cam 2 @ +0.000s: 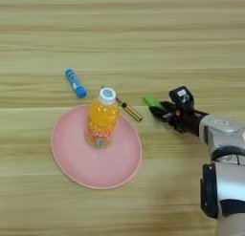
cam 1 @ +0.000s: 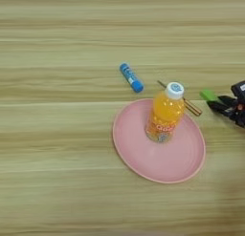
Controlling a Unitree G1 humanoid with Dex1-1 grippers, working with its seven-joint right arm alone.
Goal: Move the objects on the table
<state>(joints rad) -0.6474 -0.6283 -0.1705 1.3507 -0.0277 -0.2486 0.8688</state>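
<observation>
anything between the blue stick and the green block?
Yes: between the blue stick and the green block lie the bottle's white cap and a thin brass-coloured stick, clearest in the right eye view.

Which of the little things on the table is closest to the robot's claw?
The green block, right at the tips of the gripper. The orange bottle stands on the pink plate; the blue stick lies farthest away.

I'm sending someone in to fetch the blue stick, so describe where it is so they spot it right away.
Start at the pink plate with the orange-drink bottle standing on it. Just beyond the plate's far-left rim, the blue stick lies flat on the wooden table, apart from the plate. It is the only blue thing; the slim brass-coloured screwdriver and green block lie right of the bottle.
</observation>
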